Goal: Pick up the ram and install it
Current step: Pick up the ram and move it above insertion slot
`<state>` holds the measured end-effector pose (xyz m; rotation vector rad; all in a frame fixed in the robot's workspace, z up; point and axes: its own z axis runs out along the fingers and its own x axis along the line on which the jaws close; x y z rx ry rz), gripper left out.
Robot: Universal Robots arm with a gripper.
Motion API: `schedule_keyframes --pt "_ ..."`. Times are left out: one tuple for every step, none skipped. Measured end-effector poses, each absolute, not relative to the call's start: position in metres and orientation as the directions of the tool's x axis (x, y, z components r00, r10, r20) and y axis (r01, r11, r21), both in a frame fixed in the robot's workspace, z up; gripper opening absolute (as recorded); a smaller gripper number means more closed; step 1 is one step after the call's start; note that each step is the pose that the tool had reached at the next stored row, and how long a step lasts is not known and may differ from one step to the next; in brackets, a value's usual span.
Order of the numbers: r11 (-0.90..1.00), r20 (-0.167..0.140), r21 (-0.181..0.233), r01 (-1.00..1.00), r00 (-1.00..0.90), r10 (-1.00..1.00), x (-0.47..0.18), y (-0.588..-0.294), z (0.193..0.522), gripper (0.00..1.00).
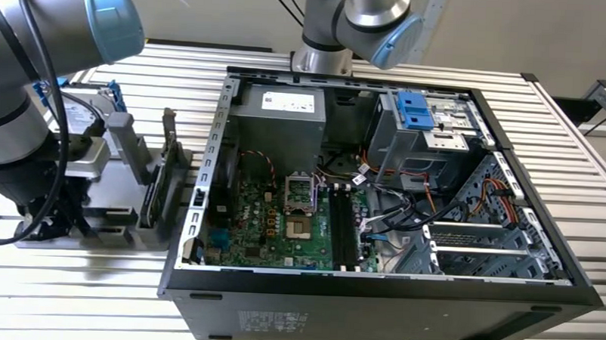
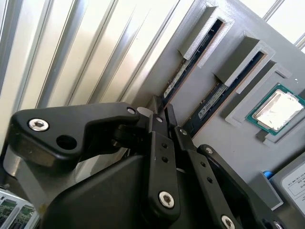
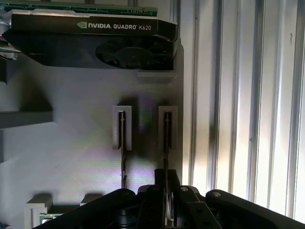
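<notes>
**Gripper on a ram stick in the parts fixture**

The black gripper [image 3: 166, 179] sits low over a flat grey plastic fixture [image 3: 71, 157] that lies on the ribbed metal desk [image 3: 248, 119]. Two raised slots in the fixture each hold a memory stick standing on its long edge. The ram [image 3: 165, 138], a long, narrow dark circuit-board stick, stands in the slot nearer the bare desk slats. One end of it runs in between the fingers [image 3: 173, 183]. The fingers are drawn almost together and appear to be clamped on the ram, though the contact itself is in shadow. The ram is seated in its slot.

A second dark stick [image 3: 123, 143] stands in the neighbouring slot, just beside the ram and apart from the gripper. A black graphics card with a round fan [image 3: 95, 40] lies along the far end of the fixture. In the second wrist view, a small square silver processor chip on a green board [image 2: 279, 107] rests in a shallow recess beyond the two slots.

In the exterior view, the grey-and-blue robot arm [image 1: 23, 115] reaches down over the fixture at the exterior view's left. The open black computer case [image 1: 379, 294] lies on its side beside it with the green motherboard [image 1: 281, 222] facing up.
</notes>
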<state>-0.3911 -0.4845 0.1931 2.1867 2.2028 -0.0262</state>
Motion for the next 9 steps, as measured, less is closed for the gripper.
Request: schedule_keyframes --pt "0.008 -0.039 0.015 1.0 -0.007 0.999 -0.391 -0.4845 0.1931 0.0" --pt "0.008 -0.038 0.015 1.0 -0.007 0.999 -0.391 -0.4844 0.1931 0.0" --pt "0.008 -0.039 0.014 1.0 -0.007 0.999 -0.3911 -0.4844 0.1931 0.0" --pt "0.008 -0.038 0.015 1.0 -0.007 0.999 -0.3911 -0.4843 0.193 0.0" --pt "0.008 -0.039 0.015 1.0 -0.007 0.999 -0.391 -0.4843 0.193 0.0" --pt "0.008 -0.039 0.014 1.0 -0.007 0.999 -0.391 -0.4843 0.193 0.0" --pt "0.008 -0.039 0.014 1.0 -0.007 0.999 -0.391 -0.4842 0.193 0.0" --pt "0.008 -0.038 0.015 1.0 -0.007 0.999 -0.3911 -0.4842 0.193 0.0" --pt "0.008 -0.039 0.015 1.0 -0.007 0.999 -0.391 -0.4841 0.193 0.0"
